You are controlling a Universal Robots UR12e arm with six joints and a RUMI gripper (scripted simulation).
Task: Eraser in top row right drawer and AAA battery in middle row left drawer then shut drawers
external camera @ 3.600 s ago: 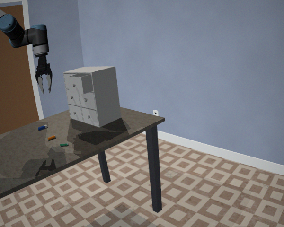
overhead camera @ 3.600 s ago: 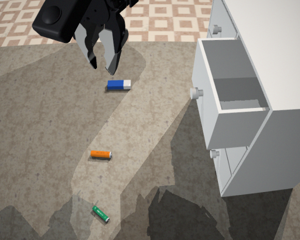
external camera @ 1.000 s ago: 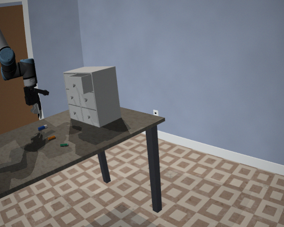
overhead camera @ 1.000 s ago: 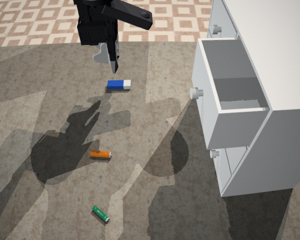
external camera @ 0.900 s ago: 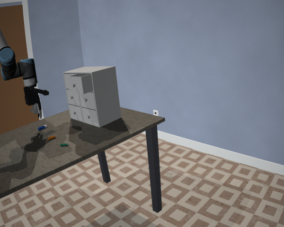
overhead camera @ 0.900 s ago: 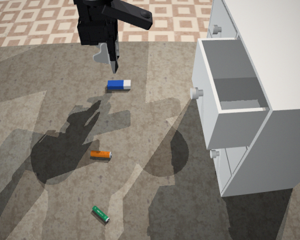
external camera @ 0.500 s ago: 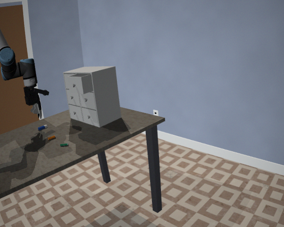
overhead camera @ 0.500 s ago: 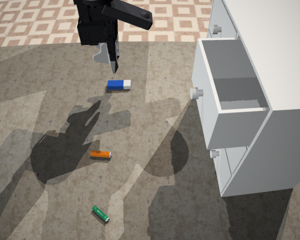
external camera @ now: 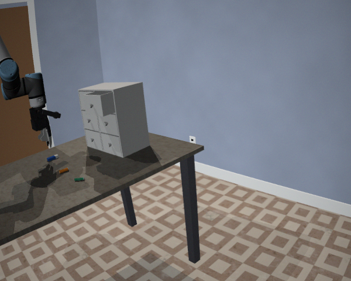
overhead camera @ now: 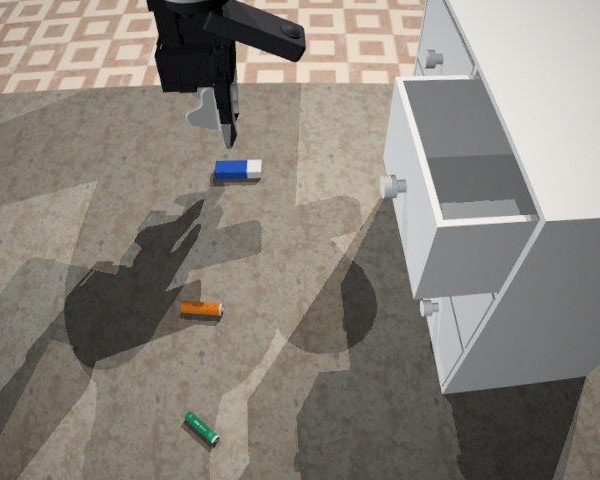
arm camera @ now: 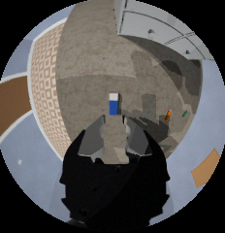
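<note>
The eraser (overhead camera: pixel 231 169) (external camera: pixel 51 158) (arm camera: pixel 113 107), blue with a white end, lies on the table. My gripper (overhead camera: pixel 229 144) (external camera: pixel 50 146) (arm camera: pixel 113 116) is above it, fingers pointing down, partly open with nothing between them. An orange battery (overhead camera: pixel 201 308) (external camera: pixel 64 170) (arm camera: pixel 168 116) and a slimmer green battery (overhead camera: pixel 201 427) (external camera: pixel 79 179) (arm camera: pixel 185 114) lie on the table; their labels are unreadable. The white chest (overhead camera: pixel 564 289) (external camera: pixel 131 120) stands upright. Its top right drawer (overhead camera: pixel 465 258) (external camera: pixel 96 101) is pulled out, with nothing visible inside. The middle left drawer (external camera: pixel 92 125) is shut.
The open drawer's knob (overhead camera: pixel 389 186) (external camera: pixel 91 105) sticks out toward the eraser's side of the table. The other drawers look shut, their knobs protruding. The table's edge (external camera: pixel 157 167) runs in front of the chest and batteries.
</note>
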